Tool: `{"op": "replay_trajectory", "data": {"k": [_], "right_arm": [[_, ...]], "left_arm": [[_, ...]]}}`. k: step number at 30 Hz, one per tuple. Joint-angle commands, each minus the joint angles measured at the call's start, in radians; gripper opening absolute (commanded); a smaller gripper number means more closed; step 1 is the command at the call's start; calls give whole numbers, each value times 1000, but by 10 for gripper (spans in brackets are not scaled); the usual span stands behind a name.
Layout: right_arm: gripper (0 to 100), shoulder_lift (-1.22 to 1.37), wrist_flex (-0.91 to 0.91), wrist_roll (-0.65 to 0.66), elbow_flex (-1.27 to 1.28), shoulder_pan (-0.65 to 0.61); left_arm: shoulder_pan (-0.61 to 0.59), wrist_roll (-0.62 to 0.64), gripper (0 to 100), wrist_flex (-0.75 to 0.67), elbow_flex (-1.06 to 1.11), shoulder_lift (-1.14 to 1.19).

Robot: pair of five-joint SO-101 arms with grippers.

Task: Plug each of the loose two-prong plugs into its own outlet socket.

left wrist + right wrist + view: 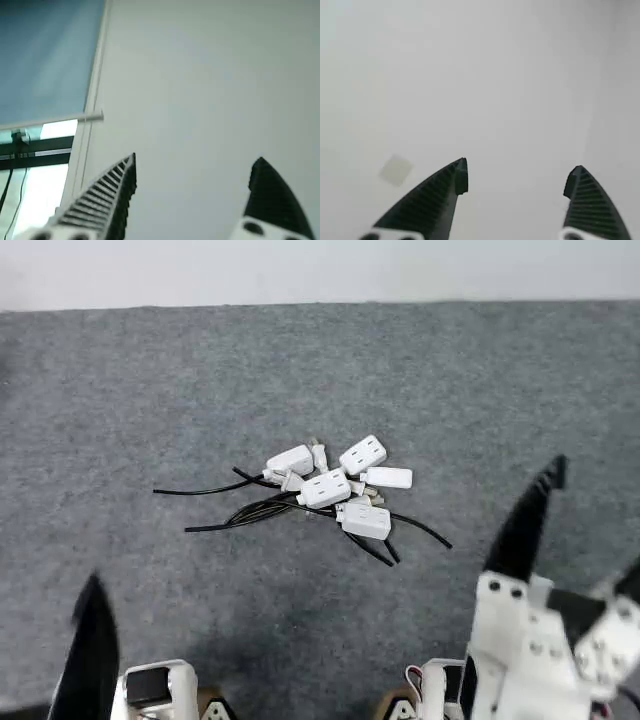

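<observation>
On the grey table (140, 380), plugs and sockets (327, 488) lie tangled; left tool (196, 165) and right tool (520, 167) hang raised, jaws apart. Best isolate one plug first.

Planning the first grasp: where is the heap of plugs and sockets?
High view: the heap sits centrally on the grey mat, with its black cords trailing toward picture-left.

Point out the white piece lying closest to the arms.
The white block at the near edge of the group; every other white piece lies farther back.
</observation>
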Motion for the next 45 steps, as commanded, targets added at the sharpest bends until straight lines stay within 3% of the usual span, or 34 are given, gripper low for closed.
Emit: {"op": "replay_trajectory", "data": {"k": [1, 10, 14, 20, 26, 30, 34, 39, 42, 45], "right_arm": [[296, 18, -251, 149, -49, 10], [296, 18, -490, 196, -51, 10], [296, 39, -513, 201, -51, 15], [296, 265, -515, 203, -229, 16], [296, 648, -506, 204, -643, 16], [296, 888, -438, 204, -945, 16], [296, 1079, -145, 199, -1197, 16], [296, 1184, 199, 178, -1241, 16], [296, 1236, 302, 37, -1241, 45], [296, 1303, 348, -195, -1241, 150]], "left_arm": [[-8, -57, 342, -178, -22, -3], [-8, -115, 342, -419, -19, 0], [-8, -126, 341, -451, -16, 31], [-8, -175, 341, -591, -159, 313], [-6, -204, 341, -594, -479, 672], [-6, -206, 335, -456, -694, 870], [-5, -242, 267, -184, -865, 1063], [-3, -230, 175, 141, -960, 1263], [2, -219, 166, 261, -961, 1344], [18, -221, 166, 365, -963, 1427]]}}
